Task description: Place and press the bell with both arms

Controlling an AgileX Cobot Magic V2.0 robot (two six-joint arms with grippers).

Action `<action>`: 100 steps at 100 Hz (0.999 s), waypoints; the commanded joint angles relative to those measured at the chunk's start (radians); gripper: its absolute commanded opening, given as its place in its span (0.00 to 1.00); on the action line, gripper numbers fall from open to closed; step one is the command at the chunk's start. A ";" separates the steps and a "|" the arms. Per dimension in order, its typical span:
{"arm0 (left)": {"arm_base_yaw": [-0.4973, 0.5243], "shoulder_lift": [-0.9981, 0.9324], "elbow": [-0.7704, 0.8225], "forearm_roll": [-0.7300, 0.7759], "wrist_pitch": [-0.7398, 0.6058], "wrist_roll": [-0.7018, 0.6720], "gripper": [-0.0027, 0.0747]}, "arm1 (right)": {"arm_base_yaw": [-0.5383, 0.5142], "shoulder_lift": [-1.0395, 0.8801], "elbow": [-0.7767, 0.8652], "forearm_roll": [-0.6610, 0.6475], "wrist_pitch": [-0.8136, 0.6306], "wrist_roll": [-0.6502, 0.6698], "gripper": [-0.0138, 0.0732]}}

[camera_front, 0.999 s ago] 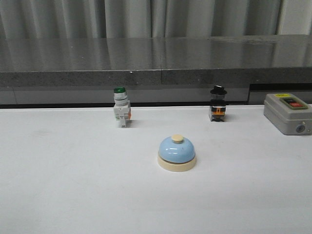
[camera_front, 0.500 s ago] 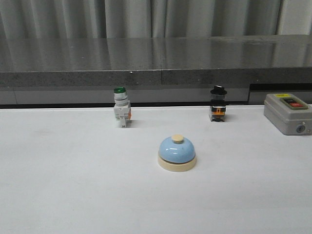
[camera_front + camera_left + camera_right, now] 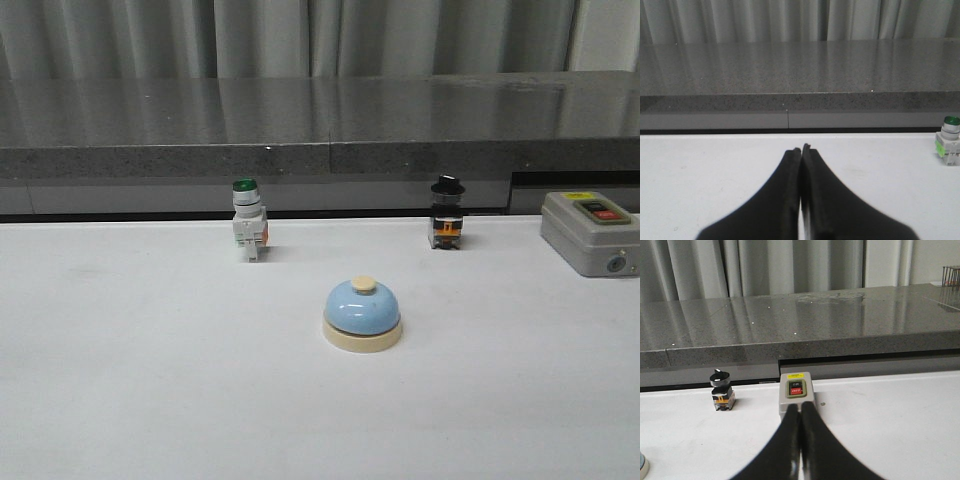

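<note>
The bell (image 3: 363,313), with a light-blue dome, cream base and cream knob, stands upright on the white table near the middle of the front view. Only a sliver of its base edge (image 3: 642,466) shows in the right wrist view. No arm shows in the front view. My left gripper (image 3: 801,148) is shut and empty, low over bare table. My right gripper (image 3: 800,407) is shut and empty, its tips in line with the grey switch box.
A green-capped white push-button switch (image 3: 247,220) (image 3: 950,140) stands back left. A black knob switch (image 3: 447,213) (image 3: 722,390) stands back right. A grey box with a red button (image 3: 590,232) (image 3: 796,392) sits far right. A dark stone ledge (image 3: 320,130) runs behind the table.
</note>
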 commanded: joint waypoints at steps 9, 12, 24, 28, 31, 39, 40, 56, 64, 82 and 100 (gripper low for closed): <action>-0.032 -0.047 0.040 0.052 -0.122 -0.115 0.01 | -0.004 -0.012 -0.014 0.002 -0.087 -0.001 0.09; -0.031 -0.060 0.054 0.055 -0.127 -0.126 0.01 | -0.004 -0.012 -0.014 0.002 -0.087 -0.001 0.09; -0.031 -0.120 0.088 0.053 -0.106 -0.127 0.01 | -0.004 -0.012 -0.014 0.002 -0.087 -0.001 0.09; -0.032 -0.123 0.088 0.039 -0.106 -0.127 0.01 | -0.004 -0.012 -0.014 0.002 -0.087 -0.001 0.09; -0.032 -0.121 0.088 0.030 -0.102 -0.127 0.01 | -0.004 -0.012 -0.014 0.002 -0.087 -0.001 0.09; -0.032 -0.121 0.088 0.024 -0.110 -0.127 0.01 | -0.004 -0.012 -0.014 0.002 -0.087 -0.001 0.09; -0.032 -0.121 0.088 0.024 -0.110 -0.127 0.01 | -0.004 -0.012 -0.014 0.002 -0.087 -0.001 0.09; -0.031 -0.121 0.088 0.024 -0.111 -0.127 0.01 | -0.004 -0.012 -0.014 0.002 -0.087 -0.001 0.09; -0.031 -0.121 0.088 0.024 -0.111 -0.127 0.01 | -0.004 -0.012 -0.014 0.002 -0.087 -0.001 0.09; -0.031 -0.121 0.088 0.024 -0.111 -0.127 0.01 | -0.004 -0.012 -0.014 0.002 -0.087 -0.001 0.09; -0.031 -0.121 0.088 0.024 -0.111 -0.127 0.01 | -0.004 -0.012 -0.014 0.002 -0.087 -0.001 0.09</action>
